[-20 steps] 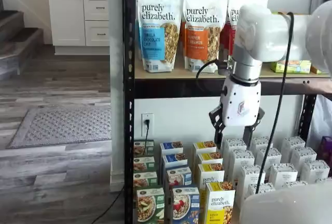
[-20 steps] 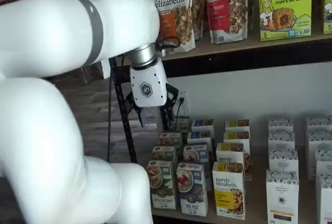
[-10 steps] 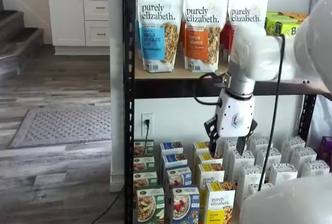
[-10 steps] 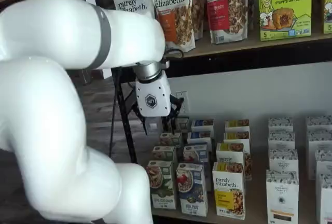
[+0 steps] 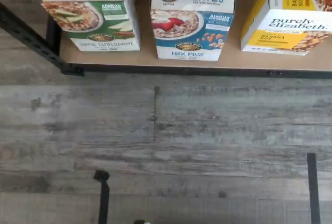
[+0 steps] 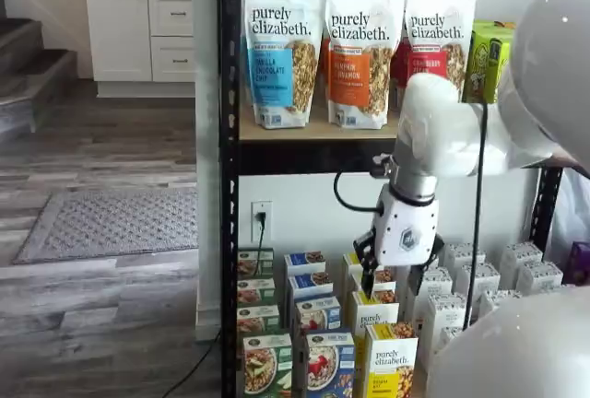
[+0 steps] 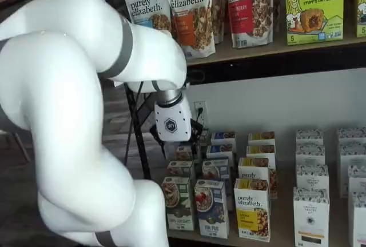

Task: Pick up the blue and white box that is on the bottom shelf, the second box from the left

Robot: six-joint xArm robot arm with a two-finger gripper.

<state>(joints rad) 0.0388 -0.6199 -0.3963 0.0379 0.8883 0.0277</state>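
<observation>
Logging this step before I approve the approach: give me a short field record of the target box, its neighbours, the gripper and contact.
target: blue and white box, front of its row on the bottom shelf, upright
left neighbour: green-and-white carton
right neighbour: yellow-and-white carton
gripper: open, holding nothing
gripper position: above the rows of cartons, in both shelf views
contact with target: none
level above: granola bags

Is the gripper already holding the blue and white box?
No, the blue and white box stands at the front of the bottom shelf while the gripper hangs above, empty.
</observation>
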